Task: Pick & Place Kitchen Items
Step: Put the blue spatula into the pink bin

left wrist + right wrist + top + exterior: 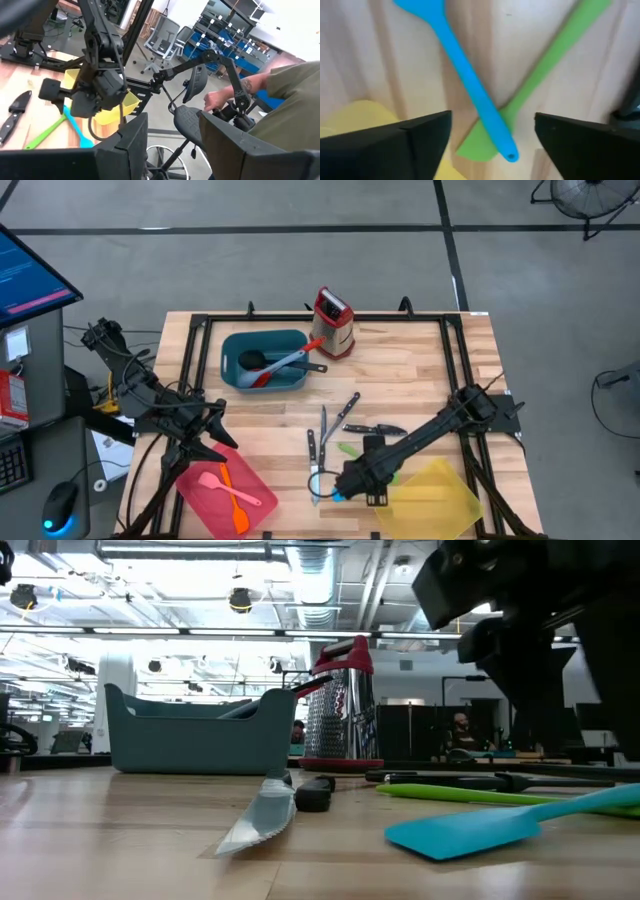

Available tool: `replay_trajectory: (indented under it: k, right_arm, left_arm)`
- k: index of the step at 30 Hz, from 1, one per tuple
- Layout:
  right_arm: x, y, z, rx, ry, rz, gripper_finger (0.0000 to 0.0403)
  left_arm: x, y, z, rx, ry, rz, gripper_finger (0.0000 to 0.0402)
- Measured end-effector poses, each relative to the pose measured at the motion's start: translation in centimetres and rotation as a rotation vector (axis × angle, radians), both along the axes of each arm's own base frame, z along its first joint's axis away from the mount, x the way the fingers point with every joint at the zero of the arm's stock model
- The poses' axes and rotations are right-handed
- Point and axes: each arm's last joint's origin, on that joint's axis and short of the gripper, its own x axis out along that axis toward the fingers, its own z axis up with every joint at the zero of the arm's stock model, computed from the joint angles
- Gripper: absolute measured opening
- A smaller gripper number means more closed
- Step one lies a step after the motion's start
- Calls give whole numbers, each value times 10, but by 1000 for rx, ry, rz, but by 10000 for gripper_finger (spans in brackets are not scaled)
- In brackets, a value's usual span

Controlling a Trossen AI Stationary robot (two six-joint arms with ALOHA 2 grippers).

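Blue spatula point(470, 95) under right pincer point(492, 132), beside the yellow tray point(440, 495).
Pincer wide open, holding nothing; advise centring fingers across the handle, clear of the green spatula point(540, 75) crossing it.

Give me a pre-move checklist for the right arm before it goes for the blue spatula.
1. Right gripper open: ok, fingers spread wide.
2. Blue spatula between the fingers: ok, its handle runs through the gap.
3. Spatula free of neighbours: not ok, it crosses the green utensil near the handle end.
4. Yellow tray clear to receive: ok, nothing seen in it; it sits right beside the gripper.
5. Left gripper out of the way: ok, parked over the red tray.
6. Knives clear of the path: cannot tell, they lie close by.
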Motion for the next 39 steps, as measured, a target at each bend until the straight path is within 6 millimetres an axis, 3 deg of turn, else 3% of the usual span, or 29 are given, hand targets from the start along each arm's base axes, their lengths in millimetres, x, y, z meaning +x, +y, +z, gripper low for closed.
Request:
replay_trajectory:
  k: [4, 18, 22, 30, 39]
  right_arm:
    - [1, 2, 0, 27, -9, 23, 319]
    - [-13, -14, -40, 65, 53, -26, 307]
    - [-14, -21, -46, 62, 57, -51, 258]
    - [-5, -35, -48, 89, 49, -42, 53]
    - [1, -48, -49, 93, 45, -64, 51]
  left_arm:
    - [0, 0, 0, 11, -5, -1, 159]
    - [0, 0, 0, 10, -5, -1, 159]
    - [0, 0, 0, 10, -5, -1, 159]
    - [0, 0, 0, 9, -6, 9, 159]
    - [0, 0, 0, 9, -6, 16, 159]
